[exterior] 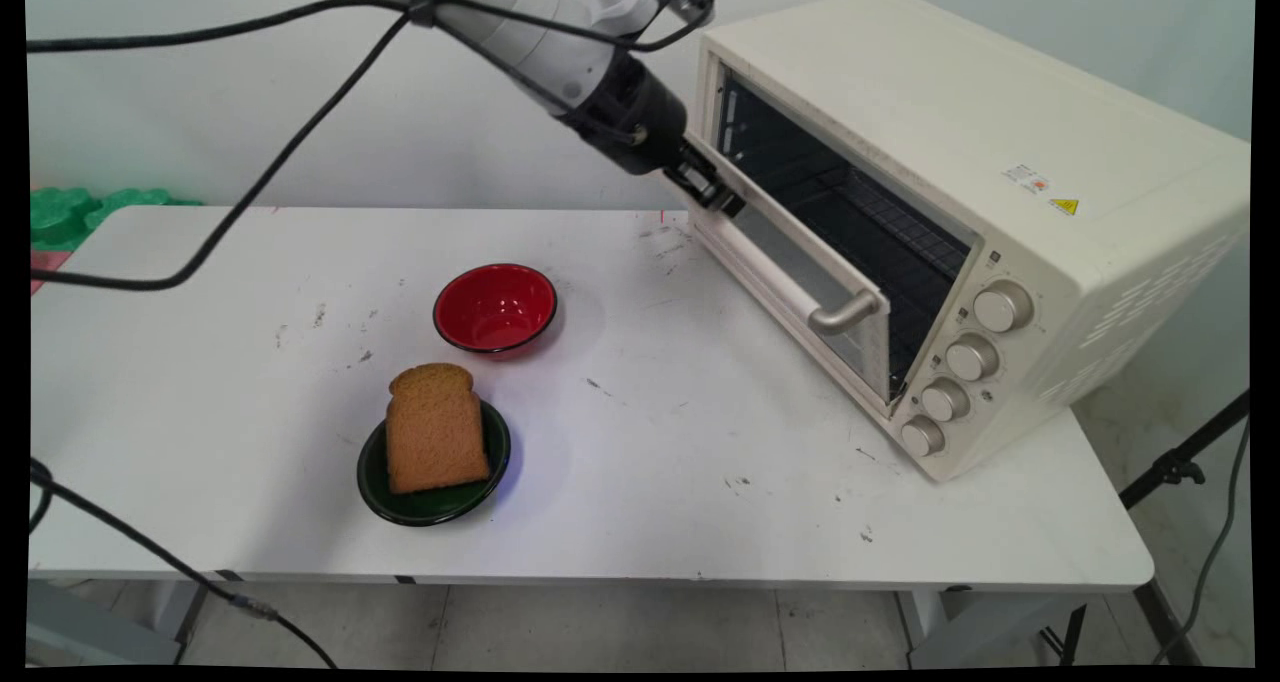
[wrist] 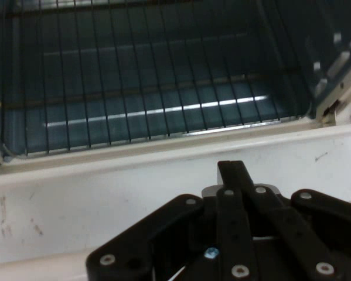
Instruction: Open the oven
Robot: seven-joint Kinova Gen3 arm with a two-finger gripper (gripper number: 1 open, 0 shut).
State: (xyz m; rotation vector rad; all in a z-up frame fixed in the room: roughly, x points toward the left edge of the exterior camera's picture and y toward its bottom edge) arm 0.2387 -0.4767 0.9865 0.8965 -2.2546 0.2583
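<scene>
The end effector (exterior: 722, 198) tips (against the oven door (exterior: 800, 297)) are visible in both views.

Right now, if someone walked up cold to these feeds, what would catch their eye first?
The cream toaster oven on the table's right side, its glass door partly open, with the black gripper at the door's top edge. The hand view looks onto the wire rack inside. Nearer the camera, a slice of brown bread lies on a dark green plate, with an empty red bowl just behind it.
</scene>
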